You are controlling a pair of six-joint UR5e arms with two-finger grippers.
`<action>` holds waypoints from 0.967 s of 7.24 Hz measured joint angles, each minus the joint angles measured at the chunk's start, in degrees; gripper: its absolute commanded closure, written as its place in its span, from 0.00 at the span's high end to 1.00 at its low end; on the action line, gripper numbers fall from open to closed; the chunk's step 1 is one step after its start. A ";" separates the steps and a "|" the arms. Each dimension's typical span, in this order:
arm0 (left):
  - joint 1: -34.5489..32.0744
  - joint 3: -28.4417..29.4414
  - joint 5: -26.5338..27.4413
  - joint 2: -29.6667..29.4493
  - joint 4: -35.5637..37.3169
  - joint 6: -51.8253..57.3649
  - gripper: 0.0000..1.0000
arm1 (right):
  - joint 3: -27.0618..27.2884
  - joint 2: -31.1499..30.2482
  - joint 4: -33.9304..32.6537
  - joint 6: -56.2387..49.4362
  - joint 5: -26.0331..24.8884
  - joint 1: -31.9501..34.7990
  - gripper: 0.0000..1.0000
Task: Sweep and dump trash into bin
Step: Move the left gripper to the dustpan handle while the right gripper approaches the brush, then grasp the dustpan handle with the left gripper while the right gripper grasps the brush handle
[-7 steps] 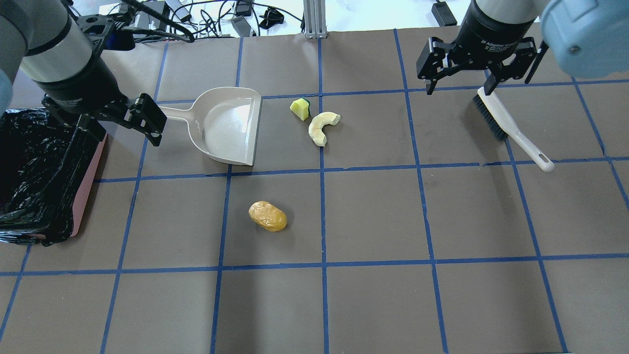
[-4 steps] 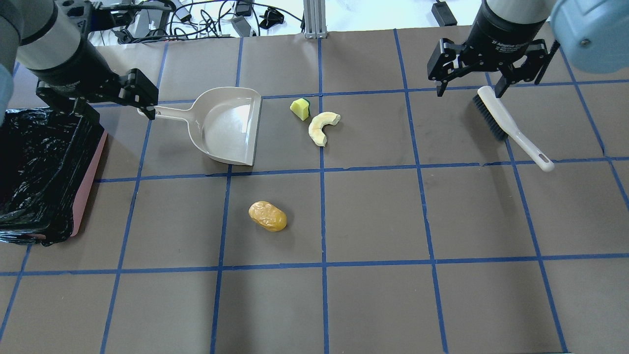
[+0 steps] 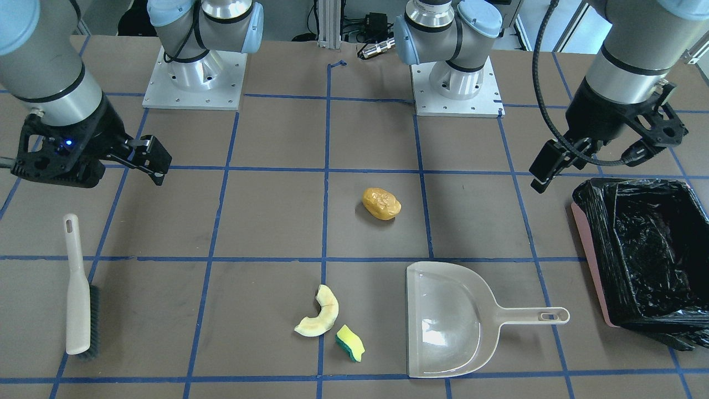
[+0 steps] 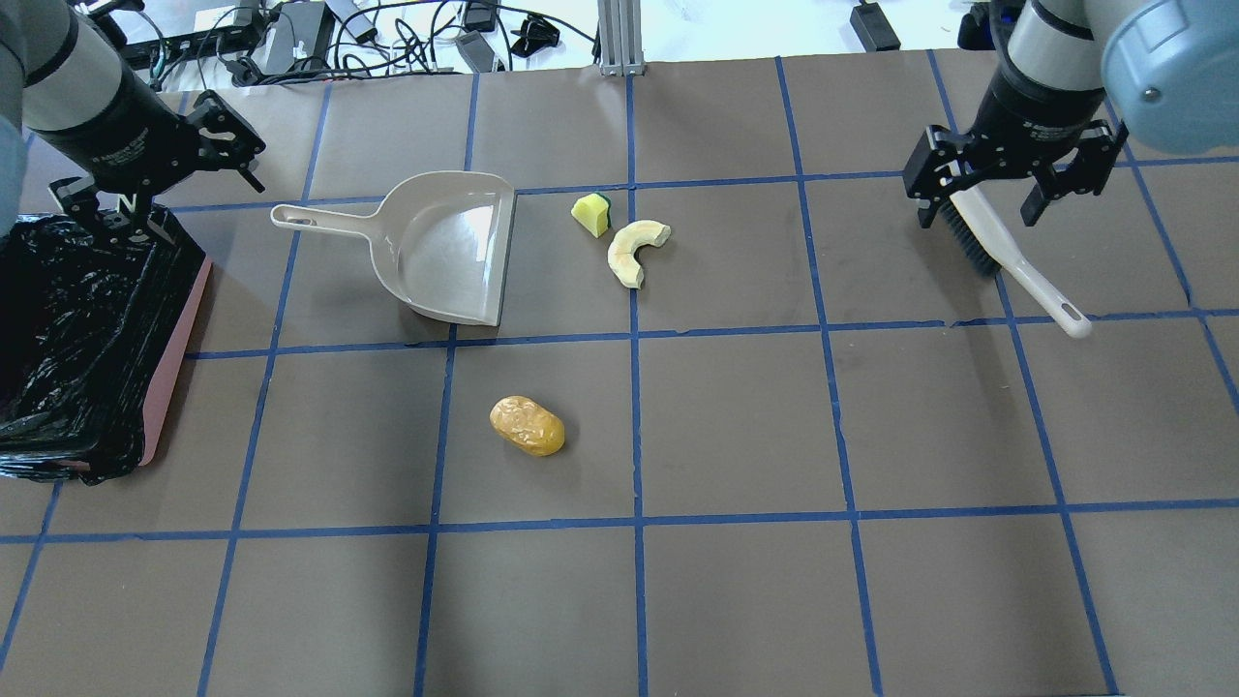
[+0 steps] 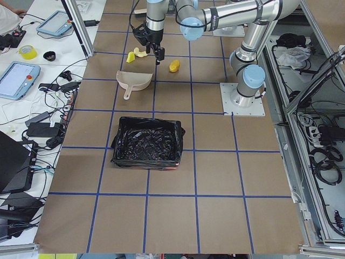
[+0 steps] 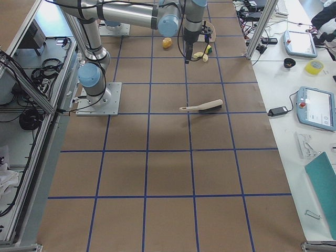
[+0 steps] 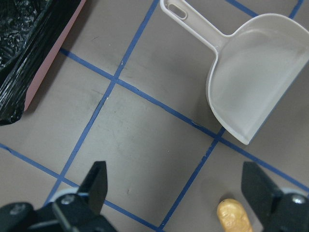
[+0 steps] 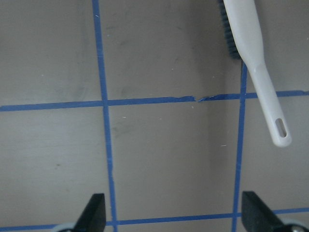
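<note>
Bin (image 4: 186, 310), rectangular, pink, lined with crinkled glossy black bag, stands far left, apart from smooth beige plastic dustpan (image 4: 455, 252), white bristled brush (image 4: 1007, 257), lumpy golden potato-like piece (image 4: 527, 425), pale crescent slice (image 4: 631, 250) and yellow-green sponge (image 4: 590, 214), while left gripper (image 7: 176, 181), spread empty, is high above the table, right gripper (image 8: 174, 207) likewise spread.

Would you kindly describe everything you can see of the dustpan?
The dustpan is beige, glossy plastic: a shallow scoop with raised walls and a slim handle ending in a hanging slot. It lies flat and empty on the brown table, mouth toward the sponge, handle toward the bin. Nothing grips it.
</note>
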 measured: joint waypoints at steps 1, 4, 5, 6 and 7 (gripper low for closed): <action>0.09 0.14 0.00 -2.27 1.26 -6.98 1.00 | 1.75 0.77 -1.20 -8.62 -0.80 -4.04 1.00; 0.17 0.95 -6.77 -11.48 8.47 -21.54 1.00 | 8.83 4.18 -13.65 -30.14 -3.76 -11.83 1.00; 0.20 1.53 -8.27 -14.33 10.20 -25.05 1.00 | 10.13 5.83 -16.90 -34.70 -3.96 -12.40 0.97; 0.33 2.42 -9.32 -16.88 11.83 -27.41 1.00 | 10.78 7.16 -18.23 -36.78 -4.04 -12.58 0.96; 0.52 3.16 -9.80 -19.19 13.42 -28.93 1.00 | 11.25 8.07 -18.99 -37.61 -4.16 -12.63 0.95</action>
